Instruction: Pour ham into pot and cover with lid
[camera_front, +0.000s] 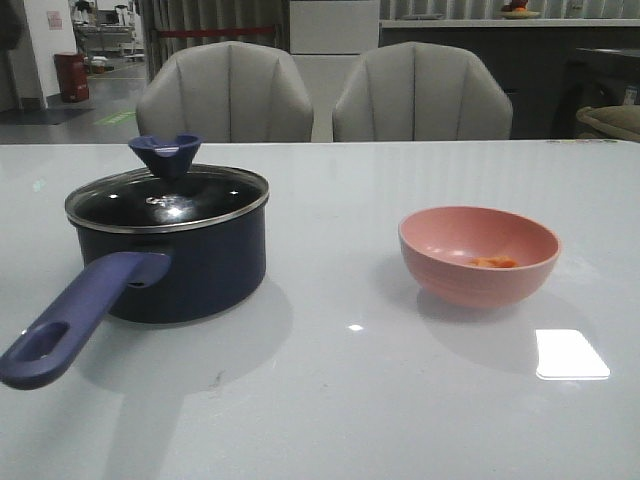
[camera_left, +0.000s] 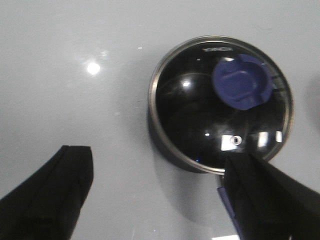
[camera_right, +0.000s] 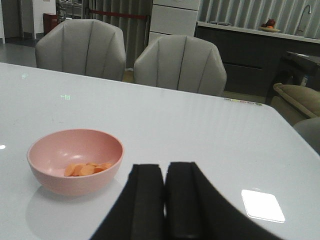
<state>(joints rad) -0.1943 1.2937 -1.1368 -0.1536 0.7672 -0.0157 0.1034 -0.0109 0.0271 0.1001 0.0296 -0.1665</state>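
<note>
The dark navy pot (camera_front: 185, 270) stands at the table's left with its blue-purple handle (camera_front: 75, 320) pointing to the front left. The glass lid (camera_front: 165, 197) with its blue-purple knob (camera_front: 165, 155) sits on the pot. The ham (camera_front: 492, 262), a few orange slices, lies in a pink bowl (camera_front: 478, 254) at the right. In the left wrist view the lid (camera_left: 200, 115) and knob (camera_left: 242, 82) lie below the open, empty left gripper (camera_left: 160, 195). In the right wrist view the right gripper (camera_right: 165, 200) is shut and empty, with the bowl (camera_right: 75, 160) and ham (camera_right: 86, 169) beside it. Only the left gripper's fingertips show in the front view.
The white table (camera_front: 330, 400) has a bright light reflection (camera_front: 571, 354) at the front right. Two grey chairs (camera_front: 225, 92) (camera_front: 422, 92) stand behind the far edge. A counter and cabinets lie further back.
</note>
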